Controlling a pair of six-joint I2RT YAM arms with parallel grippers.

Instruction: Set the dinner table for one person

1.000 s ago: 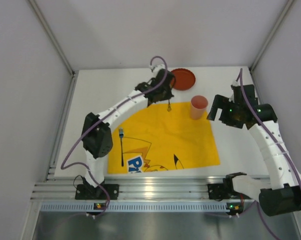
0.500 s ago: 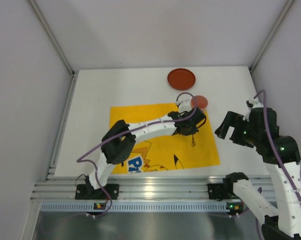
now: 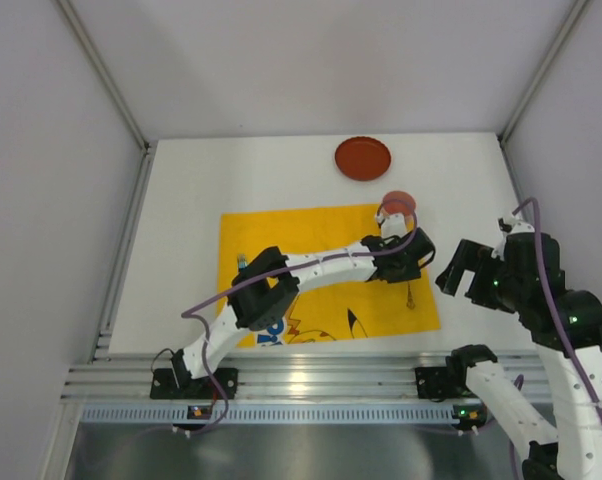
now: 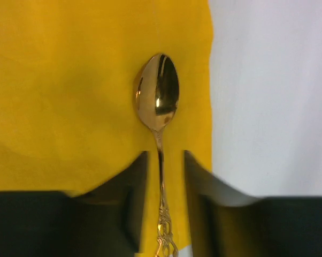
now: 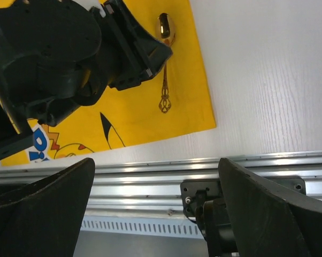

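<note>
Most of the setting looks done, in my judgement. The large white matte dinner table point(image 3: 181, 190) carries a yellow printed cloth point(image 3: 311, 232) near its front rail. The round red plate point(image 3: 362, 158) sits on bare table beyond the cloth and probably has yet to go onto it. A pink cup point(image 3: 398, 203) stands at the cloth's far right corner. The right gripper point(image 5: 155, 163) hangs wide open, empty. The left gripper point(image 4: 165, 156) has its jaws a little apart, not pressing the thin golden spoon point(image 4: 158, 91) lying between them by the cloth's right edge.
</note>
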